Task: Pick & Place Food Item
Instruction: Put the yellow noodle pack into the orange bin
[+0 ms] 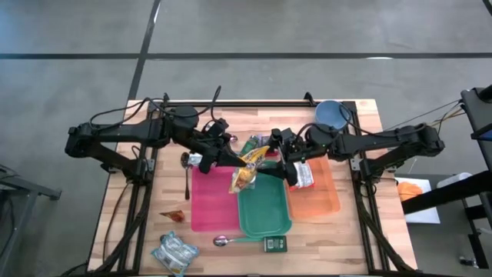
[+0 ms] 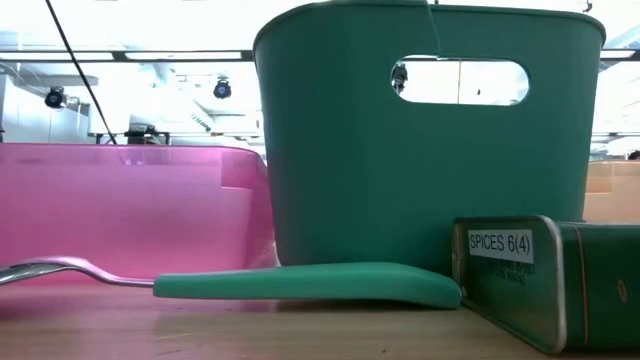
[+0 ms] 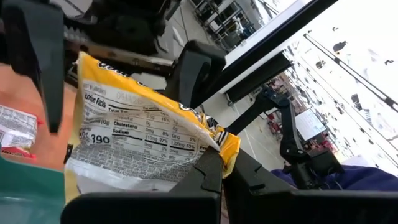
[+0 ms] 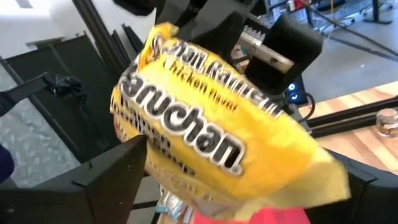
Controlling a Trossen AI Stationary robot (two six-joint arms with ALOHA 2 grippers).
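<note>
Above the green bin (image 1: 264,209), the left gripper (image 1: 235,159) has its jaws clamped fully on a corner of the yellow ramen packet (image 1: 247,168). The right gripper (image 1: 286,165) stands alongside, jaws wide, holding nothing. Judgement: a handover; the right jaws should close squarely before the left releases. Legible: "Maruchan", "Chicken Flavor", nutrition panel "390"; tin (image 2: 545,274) "SPICES 6(4)".
</note>
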